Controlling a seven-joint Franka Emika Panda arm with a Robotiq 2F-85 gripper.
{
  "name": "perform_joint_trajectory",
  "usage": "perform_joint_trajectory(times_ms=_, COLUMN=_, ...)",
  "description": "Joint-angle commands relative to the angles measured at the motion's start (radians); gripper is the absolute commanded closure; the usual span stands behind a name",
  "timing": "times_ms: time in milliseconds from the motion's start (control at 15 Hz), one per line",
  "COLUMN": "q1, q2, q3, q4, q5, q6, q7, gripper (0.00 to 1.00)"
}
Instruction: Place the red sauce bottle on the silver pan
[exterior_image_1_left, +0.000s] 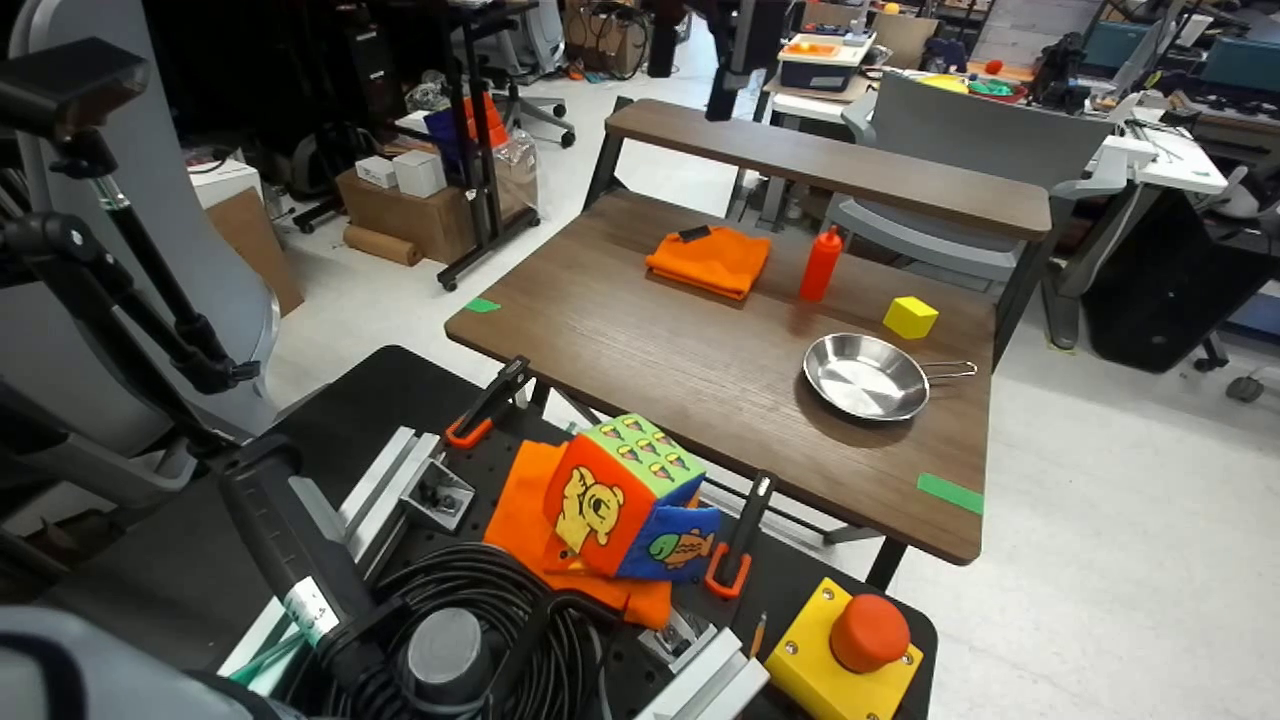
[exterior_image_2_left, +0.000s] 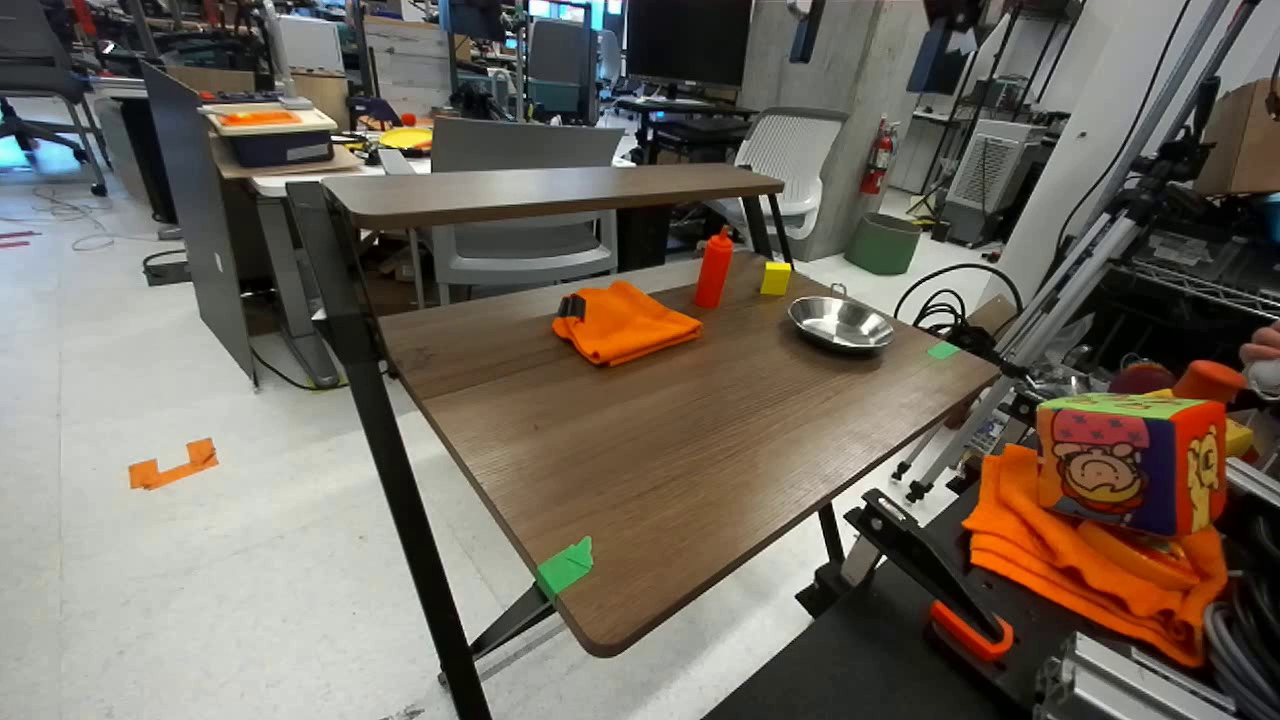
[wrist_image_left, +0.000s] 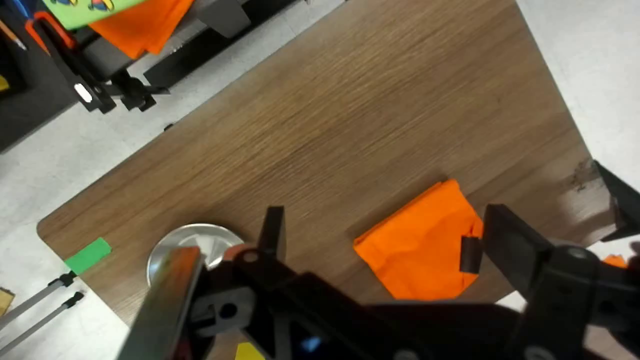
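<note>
In an exterior view, the red sauce bottle (exterior_image_1_left: 820, 266) stands upright on the table (exterior_image_1_left: 600, 310), below and to the right of the gripper (exterior_image_1_left: 690, 95) and well apart from it, between the orange cloth (exterior_image_1_left: 710, 262) and the yellow cube (exterior_image_1_left: 910, 317), near the silver pan (exterior_image_1_left: 866, 377). The gripper hangs at the top edge, pointing down, spread wide.

In an exterior view, the fingers (exterior_image_2_left: 807, 32) point downward with a broad gap between them, higher up and to the right of the bottle.

In the wrist view, the gripper reaches in from the lower edge, parted fingertips (wrist_image_left: 274, 226) framing table and cloth; the bottle cannot be made out.
</note>
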Motion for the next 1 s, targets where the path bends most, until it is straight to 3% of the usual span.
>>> perform_joint_trajectory(times_ms=0, q1=-0.008, q2=0.158, q3=-0.068, q4=0.167, q5=0.002, q6=0.017, q7=-0.051, gripper=0.0)
perform_joint_trajectory(times_ms=467, q1=-0.013, q2=0.413, q3=-0.147, q4=0.438, q5=-0.014, q6=-0.001, q7=-0.167, gripper=0.0)
perform_joint_trajectory(times_ms=933, q1=0.014, q2=0.653, q3=-0.155, q4=0.674, q5=-0.077, q6=-0.049, q7=-0.268, gripper=0.0)
